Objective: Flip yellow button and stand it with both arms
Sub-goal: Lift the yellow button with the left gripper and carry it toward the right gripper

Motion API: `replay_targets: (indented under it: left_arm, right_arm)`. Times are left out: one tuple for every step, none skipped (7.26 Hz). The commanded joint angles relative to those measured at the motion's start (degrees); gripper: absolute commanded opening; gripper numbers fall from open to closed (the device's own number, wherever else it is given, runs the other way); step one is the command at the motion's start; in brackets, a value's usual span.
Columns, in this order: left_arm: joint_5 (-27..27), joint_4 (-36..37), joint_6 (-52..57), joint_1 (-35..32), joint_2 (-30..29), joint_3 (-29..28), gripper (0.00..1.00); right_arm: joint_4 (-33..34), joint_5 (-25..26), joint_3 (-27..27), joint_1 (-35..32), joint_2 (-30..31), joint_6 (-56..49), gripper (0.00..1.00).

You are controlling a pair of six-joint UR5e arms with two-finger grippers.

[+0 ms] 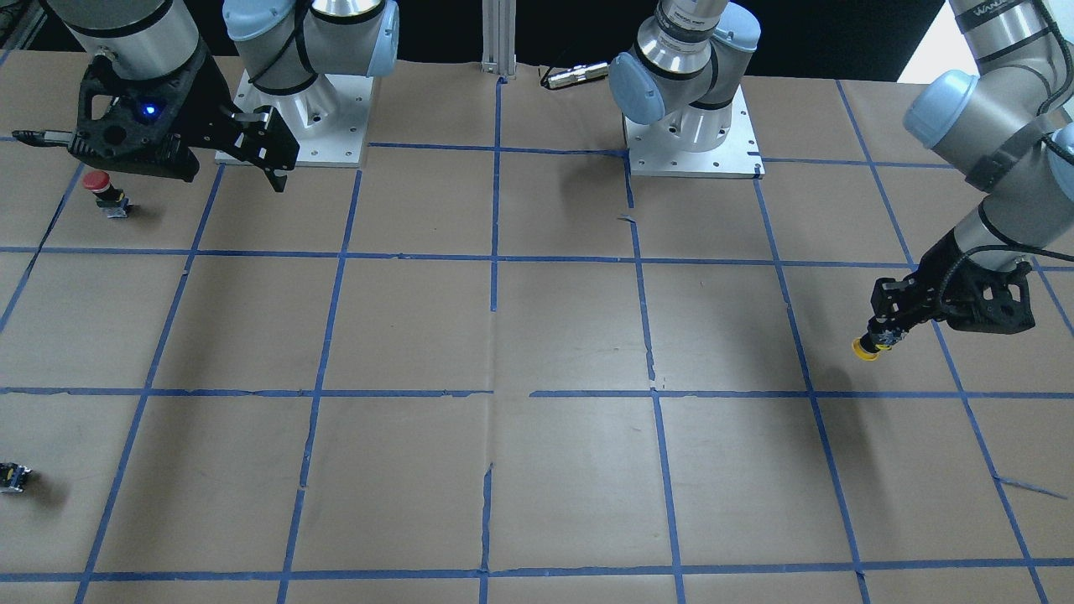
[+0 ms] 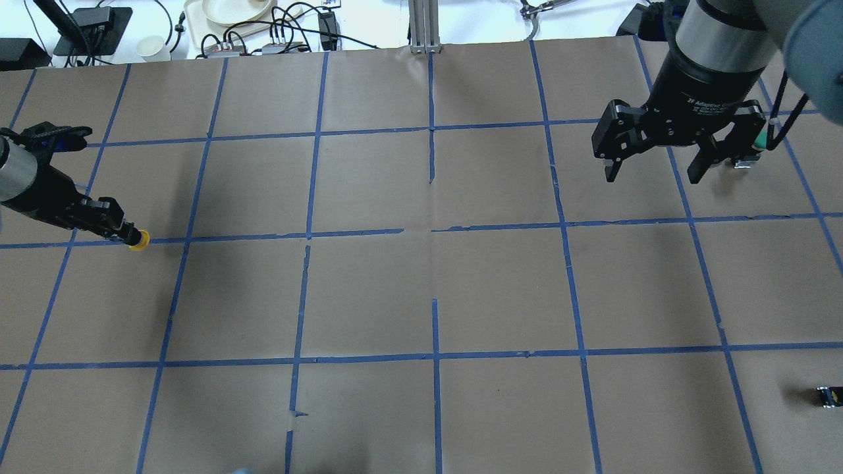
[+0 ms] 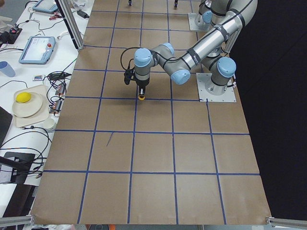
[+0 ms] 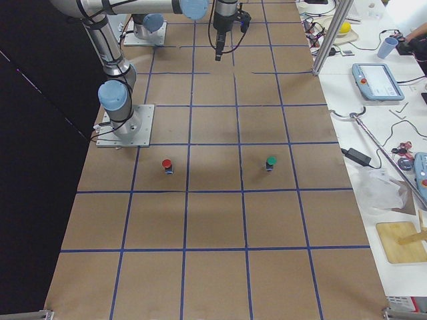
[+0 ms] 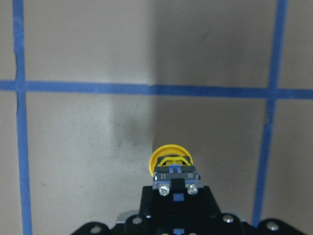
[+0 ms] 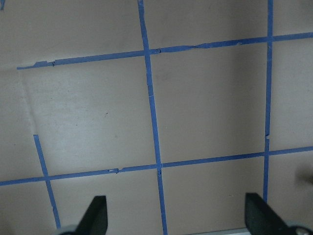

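Yellow button (image 1: 865, 349), left claw (image 1: 881, 335) clamped (cap foremost)

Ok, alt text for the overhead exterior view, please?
The left claw, at the view's left edge, is shut on the yellow button, cap pointing away from it. The right claw hangs open at upper right over the blue-taped brown table.

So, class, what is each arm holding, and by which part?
The left tool grips the yellow button by its switch body; the right tool holds nothing.
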State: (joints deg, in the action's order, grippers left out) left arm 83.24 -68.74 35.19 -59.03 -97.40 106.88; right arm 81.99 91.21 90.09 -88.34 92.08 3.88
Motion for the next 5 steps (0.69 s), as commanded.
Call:
replay_targets:
  left_arm:
    - [-8.4, -17.3, -3.4, -8.8, 1.2, -6.1, 0.24]
    - [-17.9, -28.7, -3.8, -11.6, 1.9, -8.6, 0.24]
    - [-27.4, -40.0, -3.7, -13.8, 1.9, -10.7, 0.24]
    - [-33.7, -44.2, -3.0, -16.4, 3.1, -11.3, 0.25]
    - [-42.0, -48.5, -3.0, -19.3, 5.2, -11.4, 0.25]
  right_arm:
    - [0.1, -0.1, 0.0, 0.0, -0.2, 0.2, 1.00]
    - [0.2, -0.2, -0.2, 0.0, -1.1, 1.8, 1.00]
    - [0.5, -0.3, -0.7, 0.0, -1.5, 8.0, 1.00]
    - [0.4, -2.1, -0.8, 0.0, -1.5, 11.6, 1.00]
    - [0.6, -7.8, -0.8, 0.0, -1.7, 16.4, 1.00]
